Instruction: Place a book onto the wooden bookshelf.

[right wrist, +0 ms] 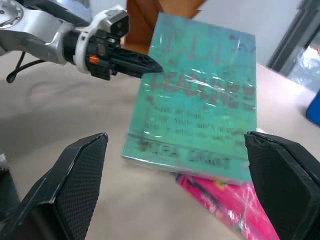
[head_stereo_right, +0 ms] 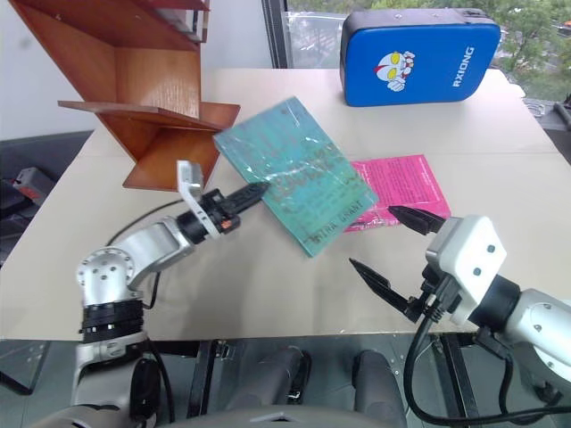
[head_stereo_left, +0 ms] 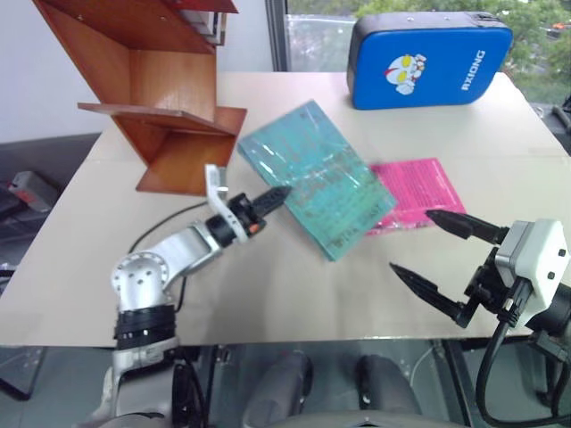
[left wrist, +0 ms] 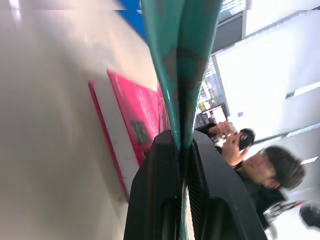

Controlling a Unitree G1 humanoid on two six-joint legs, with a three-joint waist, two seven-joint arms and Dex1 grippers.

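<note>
Book (head_stereo_left: 321, 174), teal-green, is being pinched at its edge by the left gripper (head_stereo_left: 275, 197), its far side overlapping the pink book (head_stereo_left: 415, 190) on the table (head_stereo_left: 357, 276), just right of the wooden bookshelf (head_stereo_left: 165, 98). Nearby, the right gripper (head_stereo_left: 434, 251) is hovering with fingers spread wide, grasping nothing.

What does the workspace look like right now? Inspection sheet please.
Surface: beige table, bare in front.
Job's things: teal book clamped at its edge, tilted, far side over the pink book; wooden bookshelf at the far left of the table.
Clutter: pink book flat; blue case at the far edge.
Grippers: left gripper shut on the book; right gripper open, holding nothing.
Cables: black cable on the table by the left arm; black cables at the right wrist.
Surroundings: window behind the case; a person in the left wrist view.
</note>
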